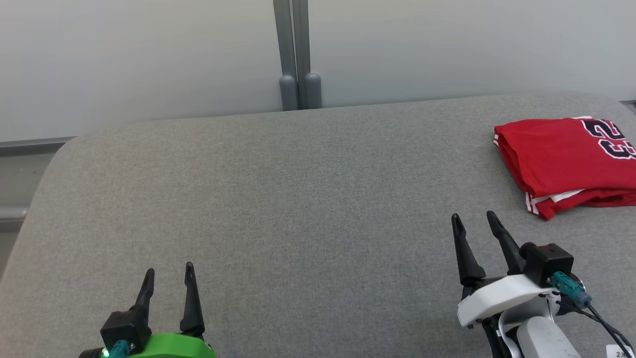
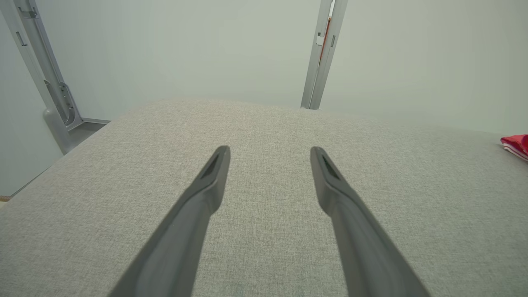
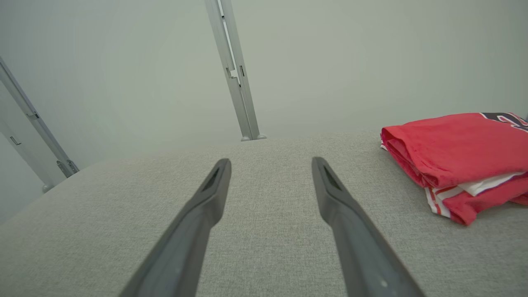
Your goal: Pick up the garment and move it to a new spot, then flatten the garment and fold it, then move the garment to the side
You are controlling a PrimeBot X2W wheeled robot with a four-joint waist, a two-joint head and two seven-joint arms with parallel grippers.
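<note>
Folded red garment [image 1: 561, 159] near far right corner of grey desk [image 1: 298, 223]. Left tool [image 1: 169, 268] and right tool [image 1: 473, 215] both spread, empty, apart from it. Likely risk: snagging the loose striped hem, undoing the fold, or nudging it off the right edge. Stacked layers clearer from right wrist; a mere red sliver from left wrist.
</note>
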